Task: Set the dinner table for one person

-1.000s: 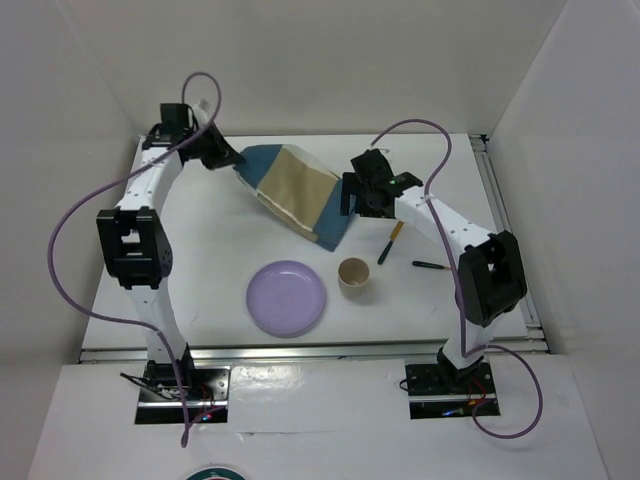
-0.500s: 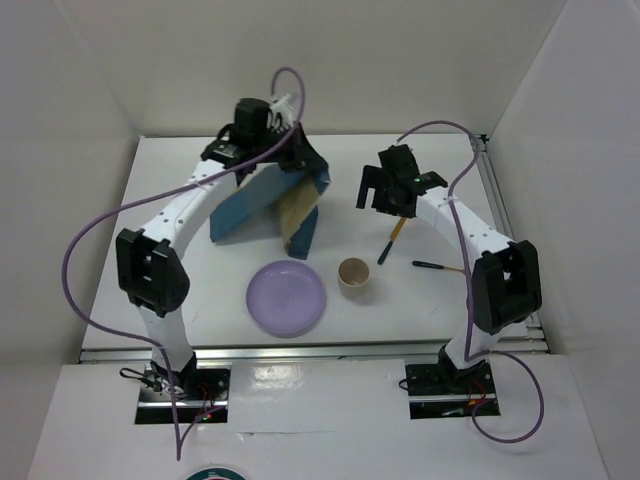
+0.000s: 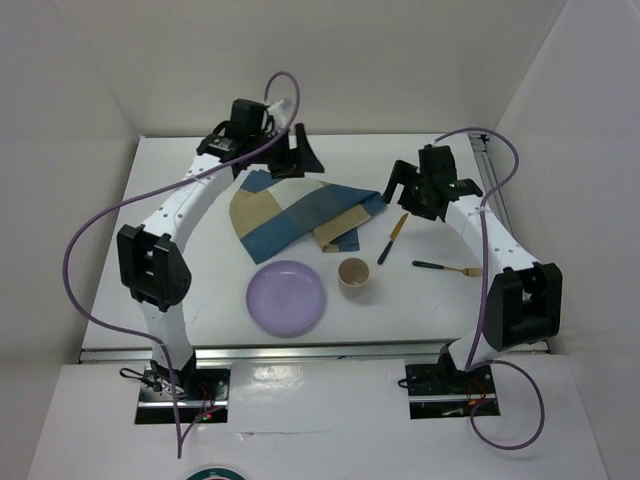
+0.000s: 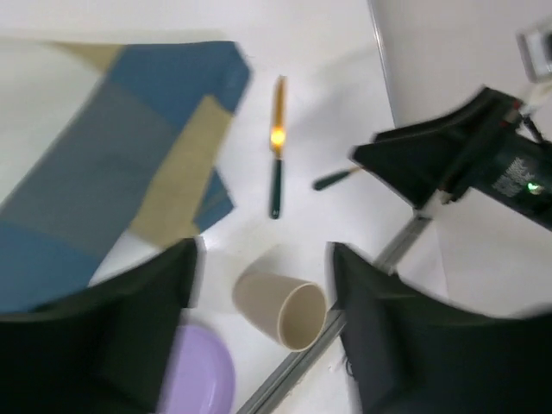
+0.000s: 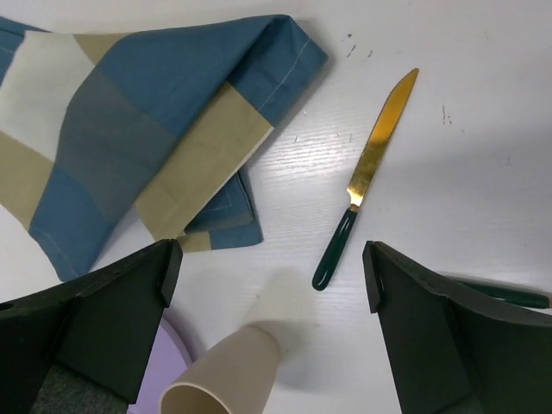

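Dinner table [image 3: 200, 250]: white top running out beyond both arm bases, carrying everything here.
Lilac plate [image 3: 286, 298]: nearest item, left of centre.
Beige cup [image 3: 353, 275]: upright, just right of the plate.
Fork [image 3: 445, 267]: green handle, out on the right.
Knife [image 3: 392, 238]: gold blade, just beyond the cup.
Checked placemat [image 3: 295, 214]: rumpled and part folded, behind the plate.
Right gripper [image 3: 408, 195]: fingers spread, holding nothing, above the knife's far end.
Left gripper [image 3: 298, 160]: spread wide and empty, over the placemat's far edge.

The left pincer [image 4: 263, 254] hangs above the white desk [image 4: 328, 60], its 2 dark fingers [image 4: 142, 323] spread wide and free. Seen between them, a beige cup [image 4: 280, 309] sits on the desk, with a purple plate [image 4: 203, 379] just beside it. Farther off lies a rumpled blue-and-tan cloth [image 4: 112, 164], near a gold-bladed, green-handled knife [image 4: 277, 147]. The right pincer [image 4: 448, 159] shows only as a blur.
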You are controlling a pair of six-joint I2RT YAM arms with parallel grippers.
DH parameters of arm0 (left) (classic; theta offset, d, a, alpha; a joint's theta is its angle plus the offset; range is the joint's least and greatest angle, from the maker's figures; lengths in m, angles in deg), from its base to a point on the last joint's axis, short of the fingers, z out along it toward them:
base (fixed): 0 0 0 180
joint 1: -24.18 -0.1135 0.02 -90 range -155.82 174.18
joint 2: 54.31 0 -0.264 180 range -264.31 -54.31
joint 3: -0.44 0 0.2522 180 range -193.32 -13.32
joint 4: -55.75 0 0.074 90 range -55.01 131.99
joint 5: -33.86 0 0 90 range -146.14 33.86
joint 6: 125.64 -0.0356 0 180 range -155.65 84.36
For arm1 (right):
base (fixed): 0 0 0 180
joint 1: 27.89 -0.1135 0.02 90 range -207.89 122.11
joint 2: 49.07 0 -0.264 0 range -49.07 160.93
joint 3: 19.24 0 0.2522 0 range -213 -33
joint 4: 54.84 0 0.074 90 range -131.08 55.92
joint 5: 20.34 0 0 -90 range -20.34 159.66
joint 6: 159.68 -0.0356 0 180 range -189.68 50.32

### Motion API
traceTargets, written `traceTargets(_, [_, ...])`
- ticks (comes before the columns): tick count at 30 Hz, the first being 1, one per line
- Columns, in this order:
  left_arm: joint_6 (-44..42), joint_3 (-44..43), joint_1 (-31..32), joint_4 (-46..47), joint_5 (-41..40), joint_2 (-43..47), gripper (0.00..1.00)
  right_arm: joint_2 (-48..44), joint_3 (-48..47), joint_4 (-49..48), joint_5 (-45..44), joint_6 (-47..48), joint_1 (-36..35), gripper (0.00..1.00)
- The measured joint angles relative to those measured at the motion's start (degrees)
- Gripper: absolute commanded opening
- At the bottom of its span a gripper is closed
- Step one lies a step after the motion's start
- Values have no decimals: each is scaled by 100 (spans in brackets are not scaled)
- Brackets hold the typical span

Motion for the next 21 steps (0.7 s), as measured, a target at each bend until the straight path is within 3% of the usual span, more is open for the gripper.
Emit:
traceTargets(3, [-63, 717, -535, -28, -96, 457, 27, 11, 0, -52, 105, 4, 39, 100])
traceTargets(5, [-74, 1388, -909, -22, -168, 813, 26, 44, -2, -92, 223, 7, 39, 96])
traceTargets(6, [-68, 1738, -1071, -4, -234, 968, 33, 81, -4, -116, 293, 7, 44, 94])
traceTargets(7, [-50, 2127, -1226, 9, -273, 1121, 55, 125, -9, -133, 372, 11, 59, 92])
traceTargets(11, [177, 3571, -1462, 63, -369, 1338, 84, 599, -256, -188, 870, -39, 76, 78])
traceTargets(13, [310, 4100, -1467, -2, -431, 1283, 84, 988, -496, -267, 1110, -129, 76, 73])
traceTargets(21, [804, 4854, -1665, 214, -542, 1165, 81, 1845, -817, -437, 1674, -385, 105, 73])
